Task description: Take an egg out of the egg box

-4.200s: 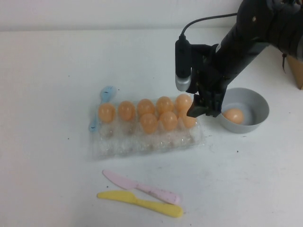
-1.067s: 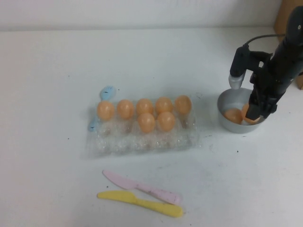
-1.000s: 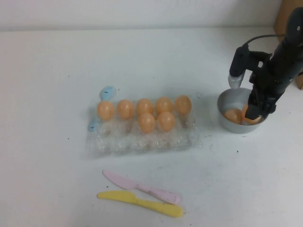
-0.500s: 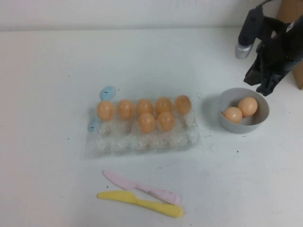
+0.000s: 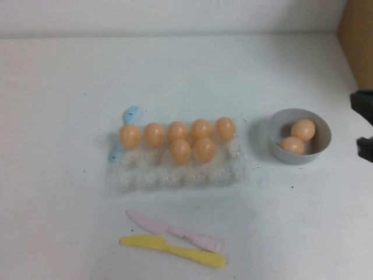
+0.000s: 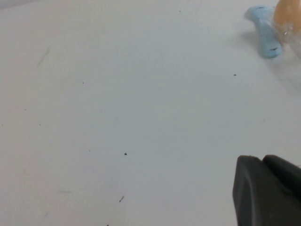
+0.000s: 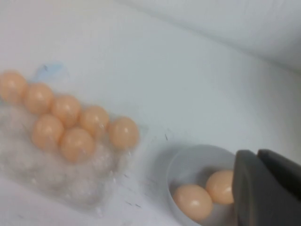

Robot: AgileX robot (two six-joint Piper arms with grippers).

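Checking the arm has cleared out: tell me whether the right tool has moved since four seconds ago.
Yes. The right tool, shut and empty, has pulled away from the egg box, past the grey bowl, to the table's right edge. The left tool hangs over bare table.

A grey bowl [image 5: 320, 146] sits right, a blue spoon [image 5: 132, 114] far left, pink knife [image 5: 175, 231] touching yellow knife [image 5: 175, 251] near.

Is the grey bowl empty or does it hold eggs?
Not empty: the grey bowl holds two eggs, side by side. Right gripper shut beside it; left gripper parked apart.
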